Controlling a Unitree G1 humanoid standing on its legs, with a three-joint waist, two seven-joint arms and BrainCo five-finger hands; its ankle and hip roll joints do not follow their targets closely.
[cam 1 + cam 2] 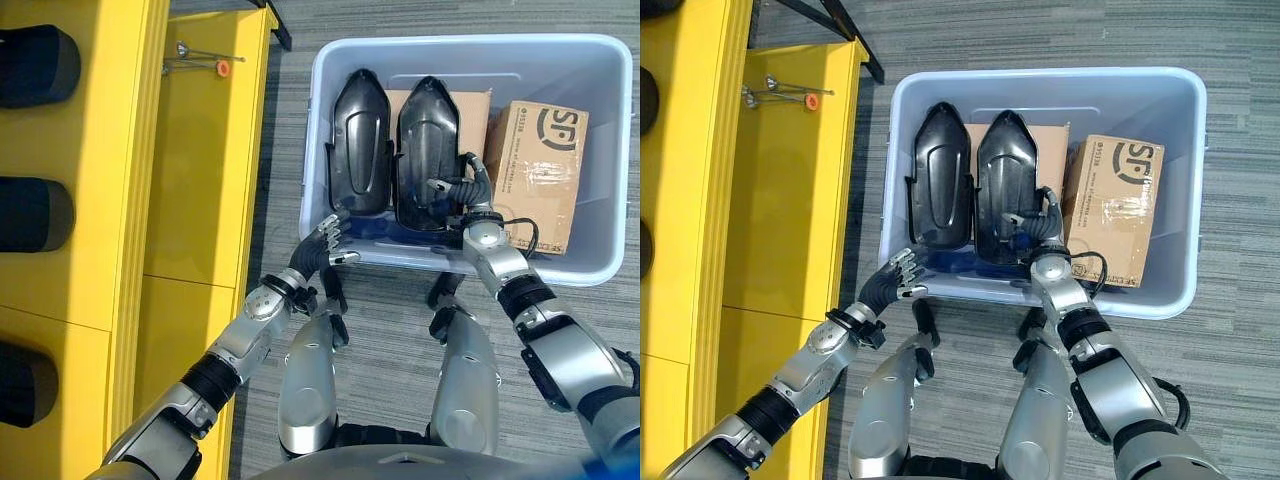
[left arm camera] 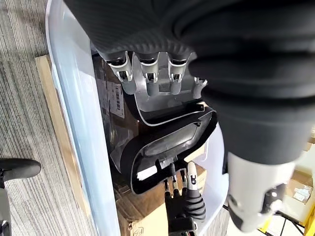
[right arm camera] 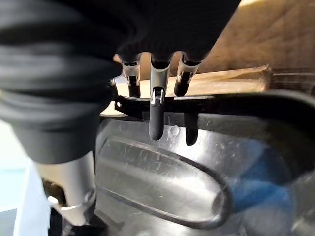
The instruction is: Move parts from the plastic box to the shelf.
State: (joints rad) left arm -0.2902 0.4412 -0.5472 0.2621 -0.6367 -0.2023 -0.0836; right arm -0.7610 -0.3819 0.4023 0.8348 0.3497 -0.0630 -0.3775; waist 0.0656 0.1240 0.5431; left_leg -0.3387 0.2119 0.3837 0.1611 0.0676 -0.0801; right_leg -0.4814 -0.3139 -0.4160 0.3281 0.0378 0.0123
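We see two black parts side by side in the plastic box [image 1: 320, 120], the left part [image 1: 358, 140] and the right part [image 1: 430, 150], beside a cardboard box [image 1: 535, 165]. Our right hand [image 1: 462, 190] holds its open fingers [image 3: 155, 118] over the right part's edge. Our left hand [image 1: 325, 240] hovers relaxed at the box's near wall. The yellow shelf [image 1: 190, 200] stands alongside.

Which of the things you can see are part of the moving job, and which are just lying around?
For the job:
- plastic box
- two black moulded parts, one beside the other, standing in the box
- yellow shelf
- left hand at the box's near rim
- right hand reaching into the box at a part

Lying about:
- cardboard carton in the box
- metal rods with an orange cap on the shelf
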